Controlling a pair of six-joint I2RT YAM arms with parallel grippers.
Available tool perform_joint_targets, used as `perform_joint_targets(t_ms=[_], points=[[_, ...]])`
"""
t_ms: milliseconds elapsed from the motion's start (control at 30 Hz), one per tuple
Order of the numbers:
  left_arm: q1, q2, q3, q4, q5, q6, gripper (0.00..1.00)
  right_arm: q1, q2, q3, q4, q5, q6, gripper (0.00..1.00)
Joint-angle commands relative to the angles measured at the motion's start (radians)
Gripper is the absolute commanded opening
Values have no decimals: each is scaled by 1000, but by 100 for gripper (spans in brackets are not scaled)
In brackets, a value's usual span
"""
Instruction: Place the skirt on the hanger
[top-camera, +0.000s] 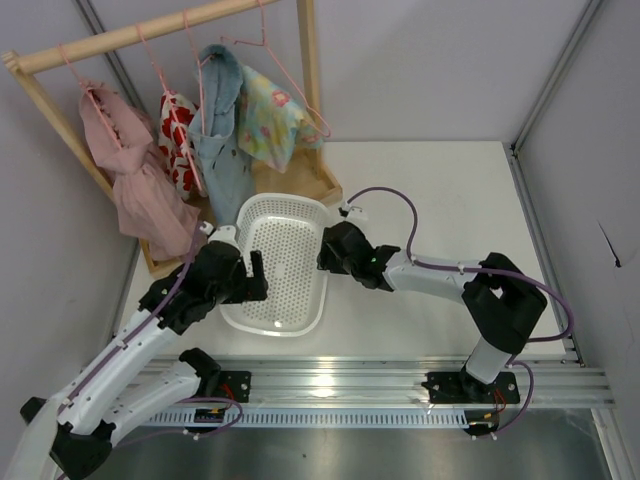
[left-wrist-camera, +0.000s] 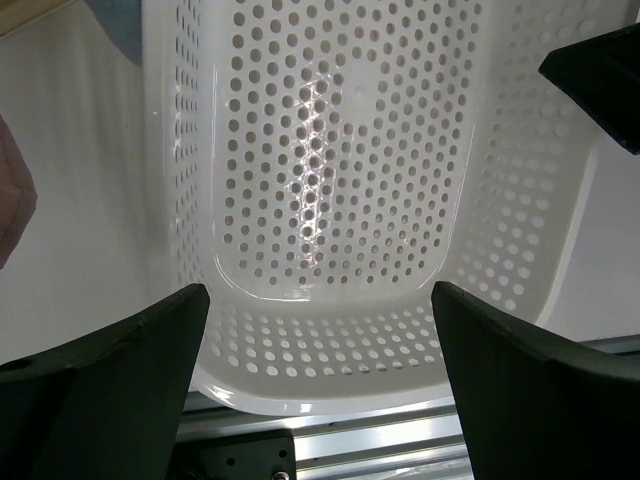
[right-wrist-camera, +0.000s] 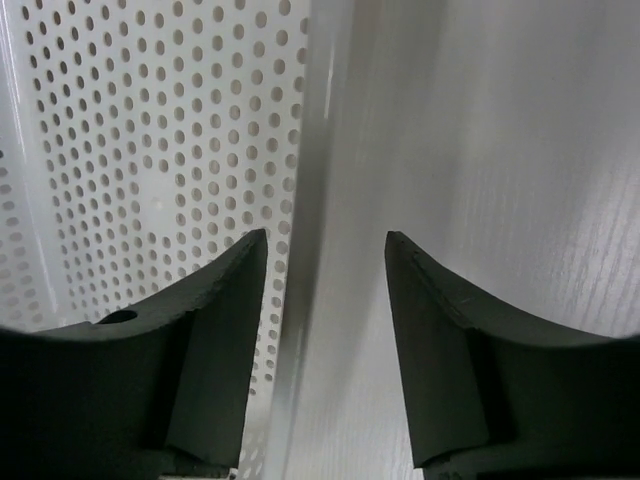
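White surface (top-camera: 430, 200) holds a basket (top-camera: 290, 265): left fingers (left-wrist-camera: 110, 380) gape open above it, right fingers (right-wrist-camera: 205, 330) straddle its rim unclamped, and a one-sided pinch could tip it.

What my cameras hide or crop

From above, my right gripper (top-camera: 323, 257) keeps its fingertips tucked under its own wrist at the rim of the basket (top-camera: 285, 203), so I cannot see them there. The skirt (top-camera: 272, 118) has its left edge behind the blue denim garment (top-camera: 222, 150), the hanger (top-camera: 297, 85) loses its lower bar behind the cloth, and the wooden rack (top-camera: 130, 35) runs off the top edge. My left wrist view crops the basket at the top and shows only a sliver of the pink garment (left-wrist-camera: 15, 215) at the left edge. My right wrist view sits so close that the basket rim between my fingers (right-wrist-camera: 215, 330) is a soft blur
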Motion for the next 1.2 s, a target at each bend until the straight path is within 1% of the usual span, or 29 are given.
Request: perform_joint_targets(t_ms=[0, 67, 100, 167, 200, 300, 400, 533, 567, 667, 733, 767, 833, 867, 933, 967, 1033, 1067, 1167], points=[[11, 6, -5, 38, 4, -16, 99, 3, -5, 54, -32, 40, -13, 55], [12, 6, -2, 43, 5, -12, 99, 3, 15, 71, -32, 27, -20, 46], [12, 4, -1, 43, 4, -10, 99, 3, 26, 80, -44, 18, -20, 32], [13, 0, 5, 48, 5, -4, 99, 0, 43, 114, -74, 20, -28, 12], [13, 0, 10, 46, 4, 5, 99, -3, 40, 128, -126, 35, -29, 0], [13, -13, 42, 49, 8, 39, 99, -19, -11, 149, -212, 49, -54, 0], [13, -28, 68, 63, 19, 93, 99, -46, -118, 116, -274, 15, -65, 0], [13, -26, 94, 71, 41, 140, 99, -142, -268, 28, -348, -86, -39, 0], [13, -22, 100, 75, 47, 148, 99, -154, -320, 11, -376, -86, -40, 0], [13, -11, 93, 109, 82, 165, 99, -219, -399, -65, -415, -76, -49, 0], [12, 1, 71, 141, 111, 171, 99, -274, -434, -137, -404, -112, -69, 0], [12, 4, 67, 153, 131, 172, 99, -329, -463, -160, -383, -147, -75, 0], [12, 9, 44, 195, 146, 171, 99, -374, -488, -226, -340, -193, -120, 0], [12, 9, 36, 212, 153, 168, 99, -407, -492, -242, -293, -254, -138, 0], [12, 6, 13, 270, 165, 168, 99, -424, -483, -262, -257, -304, -186, 0], [12, 4, 8, 288, 182, 168, 99, -426, -474, -260, -253, -351, -230, 0], [12, 16, -15, 336, 199, 169, 99, -426, -436, -250, -265, -394, -285, 0], [12, 21, -22, 362, 203, 168, 99, -426, -425, -236, -274, -404, -319, 0], [12, 46, -38, 387, 199, 151, 99, -426, -394, -230, -279, -419, -353, 0]])
